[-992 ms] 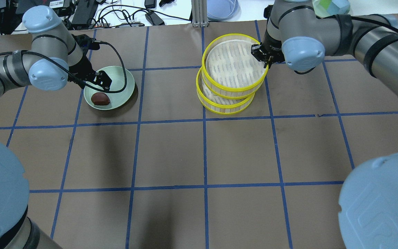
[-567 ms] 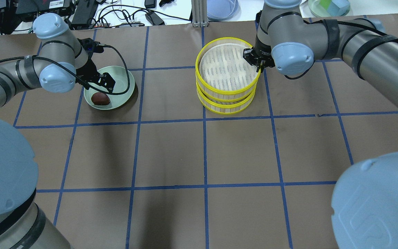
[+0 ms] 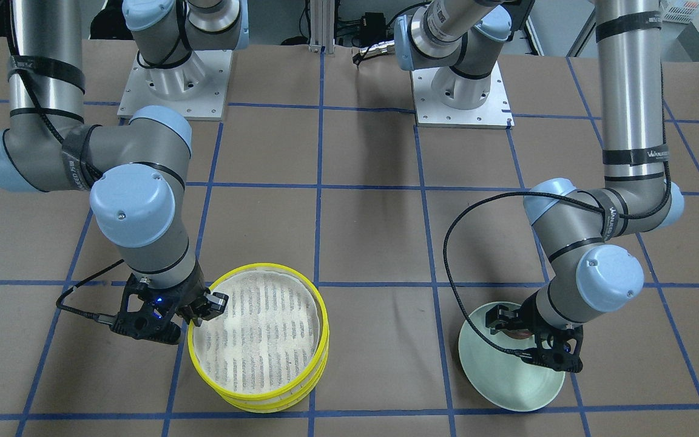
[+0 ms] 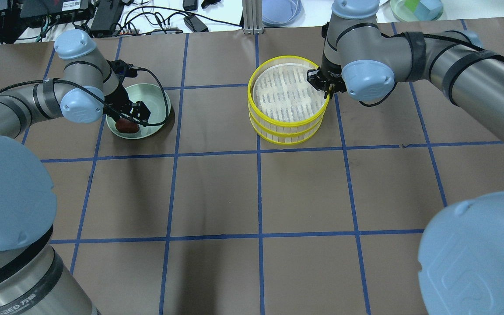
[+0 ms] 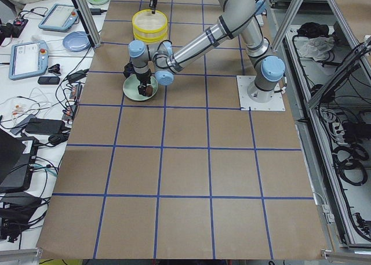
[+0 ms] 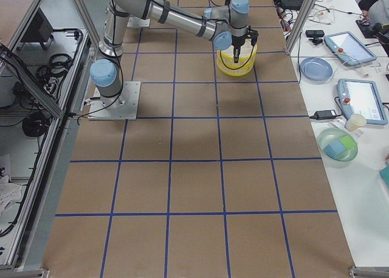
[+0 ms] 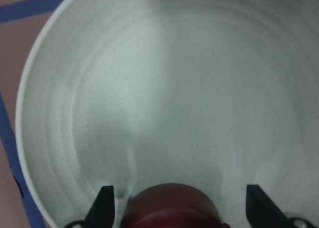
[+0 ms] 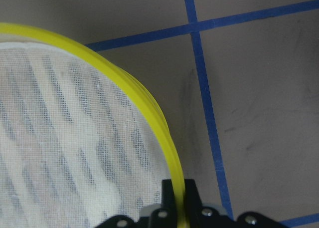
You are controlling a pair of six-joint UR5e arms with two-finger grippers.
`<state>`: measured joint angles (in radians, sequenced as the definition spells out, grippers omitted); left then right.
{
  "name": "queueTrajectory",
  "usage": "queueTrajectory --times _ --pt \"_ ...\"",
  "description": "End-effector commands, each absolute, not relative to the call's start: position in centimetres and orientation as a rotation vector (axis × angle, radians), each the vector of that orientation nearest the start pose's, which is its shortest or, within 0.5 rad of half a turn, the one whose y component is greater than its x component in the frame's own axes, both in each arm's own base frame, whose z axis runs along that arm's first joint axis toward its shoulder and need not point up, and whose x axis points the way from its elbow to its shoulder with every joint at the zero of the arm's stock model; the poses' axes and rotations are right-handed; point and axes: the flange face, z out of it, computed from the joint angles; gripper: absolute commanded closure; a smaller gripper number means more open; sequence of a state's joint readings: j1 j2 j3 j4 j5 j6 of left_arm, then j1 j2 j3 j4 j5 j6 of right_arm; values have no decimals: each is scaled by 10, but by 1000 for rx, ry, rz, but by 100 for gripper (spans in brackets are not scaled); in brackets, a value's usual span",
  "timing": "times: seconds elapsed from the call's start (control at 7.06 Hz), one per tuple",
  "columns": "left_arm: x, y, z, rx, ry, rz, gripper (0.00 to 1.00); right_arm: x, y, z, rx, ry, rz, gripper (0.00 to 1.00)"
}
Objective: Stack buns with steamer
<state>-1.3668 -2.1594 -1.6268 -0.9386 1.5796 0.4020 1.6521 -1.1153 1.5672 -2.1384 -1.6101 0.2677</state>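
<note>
Two yellow-rimmed steamer trays stand stacked; the top tray (image 4: 285, 87) sits almost squarely on the lower tray (image 4: 285, 136). My right gripper (image 4: 327, 89) is shut on the top tray's yellow rim (image 8: 149, 113) at its right side. The reddish-brown bun (image 4: 126, 126) lies on the pale green plate (image 4: 158, 103). My left gripper (image 4: 132, 114) is open and low over the plate, with one finger (image 7: 103, 204) on each side of the bun (image 7: 172, 205). The cream-white bun is hidden. The stack (image 3: 258, 334) and plate (image 3: 507, 376) also show in the front view.
Blue tape lines grid the brown table (image 4: 260, 197). Past the far edge are cables, an aluminium post (image 4: 252, 17), a blue dish (image 4: 280, 11) and a green bowl with blocks (image 4: 416, 8). My left arm's cable (image 4: 153, 87) loops over the plate.
My right gripper has carried the top tray left and down until it lines up over the lower tray. My left gripper has dropped closer around the brown bun.
</note>
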Motion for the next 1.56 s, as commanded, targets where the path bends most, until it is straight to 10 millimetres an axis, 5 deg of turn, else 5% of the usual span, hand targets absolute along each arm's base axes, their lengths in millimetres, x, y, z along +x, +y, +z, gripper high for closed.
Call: queueTrajectory --times 0.0,0.14,0.42,0.71,0.85,0.99,1.13,1.28,1.42 --pt "2 -661 177 307 3121 36 73 182 -637 283 308 3139 -182 100" --pt "2 -661 178 314 3116 32 100 182 -637 280 310 3139 -175 100" --pt "3 -665 193 309 3109 -14 100 182 -638 279 312 3137 -174 100" --pt "7 -690 240 257 3093 -165 100 182 -638 282 310 3138 -189 100" --pt "6 -693 254 118 3102 -206 100 182 -639 282 308 3137 -196 90" --pt "0 -691 272 -38 3111 -251 100 182 -639 283 310 3136 -201 63" --pt "-9 -689 291 -116 3171 -320 100 182 -639 283 336 3131 -201 57" --pt "-22 -687 314 -250 3202 -392 100 182 -639 284 372 3124 -206 33" --pt "-54 -683 342 -308 3203 -457 100 182 -638 286 377 3122 -210 21"
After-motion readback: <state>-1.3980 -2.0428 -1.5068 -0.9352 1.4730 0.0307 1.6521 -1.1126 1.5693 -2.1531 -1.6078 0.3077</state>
